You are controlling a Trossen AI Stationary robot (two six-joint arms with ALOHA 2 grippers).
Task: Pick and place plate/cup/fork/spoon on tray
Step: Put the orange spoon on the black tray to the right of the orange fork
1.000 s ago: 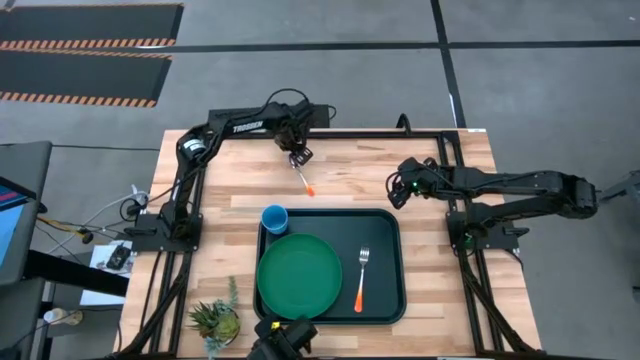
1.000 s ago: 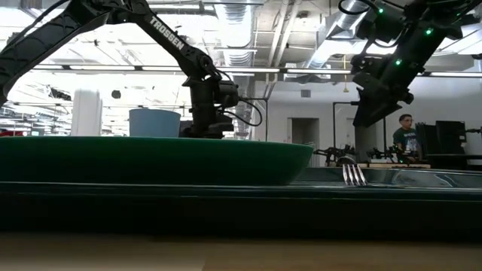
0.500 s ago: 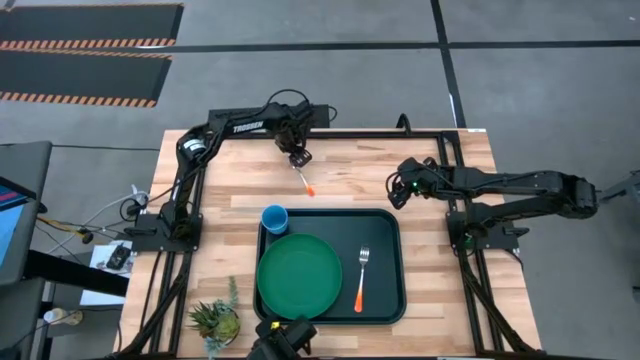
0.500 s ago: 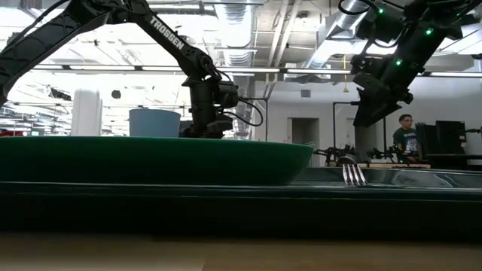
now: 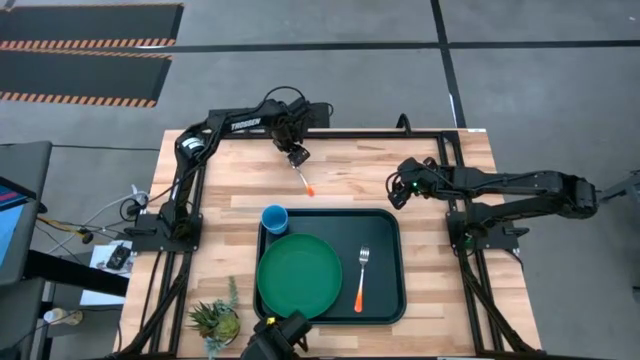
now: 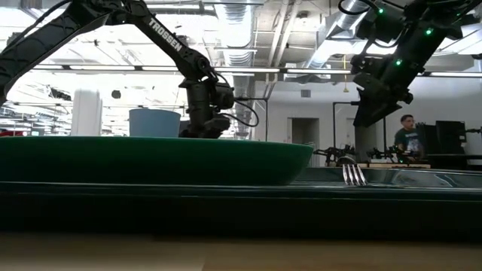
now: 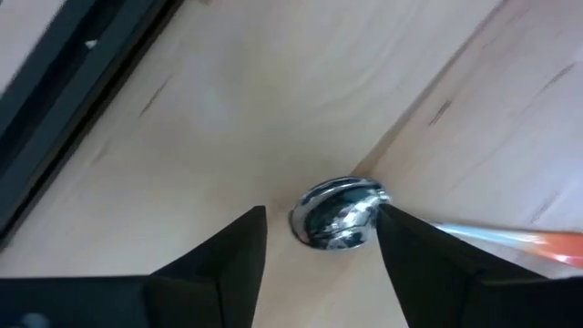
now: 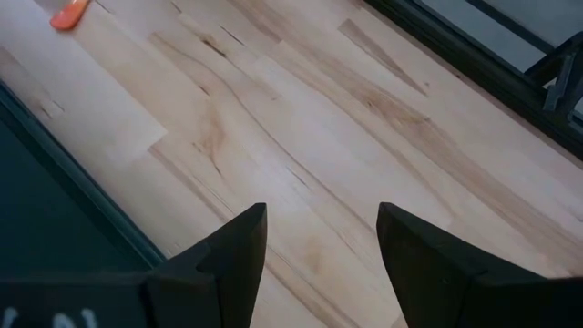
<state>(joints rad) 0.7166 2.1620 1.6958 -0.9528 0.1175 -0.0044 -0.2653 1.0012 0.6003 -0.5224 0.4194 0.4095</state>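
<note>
The spoon [image 5: 303, 179] lies flat on the wooden table, beyond the tray's far rim, with its silver bowl [image 7: 339, 212] toward the far edge and its orange handle [image 7: 547, 242] toward the tray. My left gripper [image 5: 296, 156] is open and points down over the bowl, one finger on either side; I cannot tell whether they touch it. The dark-green tray [image 5: 385, 225] holds the green plate [image 5: 299, 277], the light-blue cup [image 5: 275, 218] and the fork [image 5: 361, 279]. My right gripper [image 5: 398, 189] is open and empty above bare table [image 8: 319, 137], past the tray's far right corner.
A small potted plant [image 5: 214, 320] stands at the near edge, left of the tray. Black frame rails [image 5: 400, 132] run along the table's far edge and sides. Bare wood lies between the tray's far rim and the far rail. A person [image 6: 407, 135] stands in the room behind.
My left gripper has shifted a little toward the table's left and far edge above the spoon. The spoon lies where it did.
</note>
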